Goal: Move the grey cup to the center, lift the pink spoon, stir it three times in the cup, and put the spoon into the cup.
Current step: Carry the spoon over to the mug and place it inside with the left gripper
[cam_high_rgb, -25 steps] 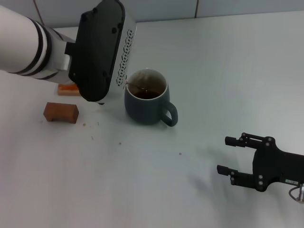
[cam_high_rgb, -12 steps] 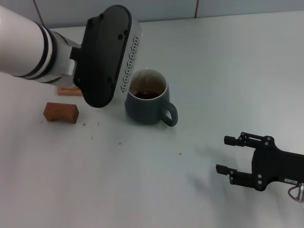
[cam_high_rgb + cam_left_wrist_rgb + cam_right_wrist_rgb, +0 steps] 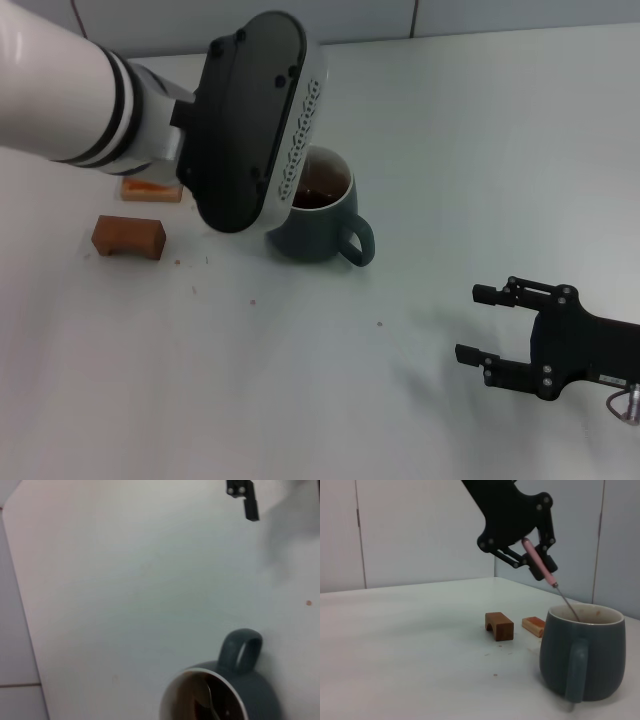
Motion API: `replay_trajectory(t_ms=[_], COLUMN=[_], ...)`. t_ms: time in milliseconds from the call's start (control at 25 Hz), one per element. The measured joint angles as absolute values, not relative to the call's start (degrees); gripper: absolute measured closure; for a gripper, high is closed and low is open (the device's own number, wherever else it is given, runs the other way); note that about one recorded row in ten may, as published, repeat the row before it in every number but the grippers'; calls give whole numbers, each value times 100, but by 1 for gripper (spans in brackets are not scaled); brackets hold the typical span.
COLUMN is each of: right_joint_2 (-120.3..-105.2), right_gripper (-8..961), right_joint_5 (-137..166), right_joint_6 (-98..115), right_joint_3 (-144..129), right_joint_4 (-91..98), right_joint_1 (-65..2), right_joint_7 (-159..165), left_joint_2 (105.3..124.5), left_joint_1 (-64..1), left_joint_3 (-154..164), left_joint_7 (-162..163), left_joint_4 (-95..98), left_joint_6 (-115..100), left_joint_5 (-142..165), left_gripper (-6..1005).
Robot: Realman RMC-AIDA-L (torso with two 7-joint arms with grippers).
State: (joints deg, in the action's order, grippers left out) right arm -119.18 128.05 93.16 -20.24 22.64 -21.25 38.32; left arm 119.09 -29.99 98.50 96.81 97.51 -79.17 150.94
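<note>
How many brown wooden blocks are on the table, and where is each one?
2. One brown arch-shaped block lies on the table to the robot's left of the grey cup. A second, flatter block lies just behind it, partly covered by the left arm in the head view. More may be hidden.

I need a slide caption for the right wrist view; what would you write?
Left gripper holds the pink spoon tilted, its bowl dipped inside the grey cup.

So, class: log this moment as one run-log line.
left gripper: shut on spoon | spoon bowl in cup | right gripper: open, idle
</note>
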Motion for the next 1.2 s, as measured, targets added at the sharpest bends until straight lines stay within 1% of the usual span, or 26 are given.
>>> replay_trajectory(t_ms=[320, 1200], right_joint_2=[-11918, -11918], right_gripper=[244, 244], right_joint_5=[12806, 12805], right_joint_6=[9316, 9317], right_joint_3=[-2012, -2021], right_joint_4=[2258, 2259], right_joint_1=[-2139, -2171], right_joint_7=[3832, 3832], left_joint_2=[11909, 11888], left_joint_1=[-3228, -3120], left_joint_3=[9662, 9556], left_joint_7=[9745, 9883], left_joint_4=[9321, 9607], left_joint_6=[-7766, -8288], left_joint_5=[15116, 15225], left_gripper=[802, 788])
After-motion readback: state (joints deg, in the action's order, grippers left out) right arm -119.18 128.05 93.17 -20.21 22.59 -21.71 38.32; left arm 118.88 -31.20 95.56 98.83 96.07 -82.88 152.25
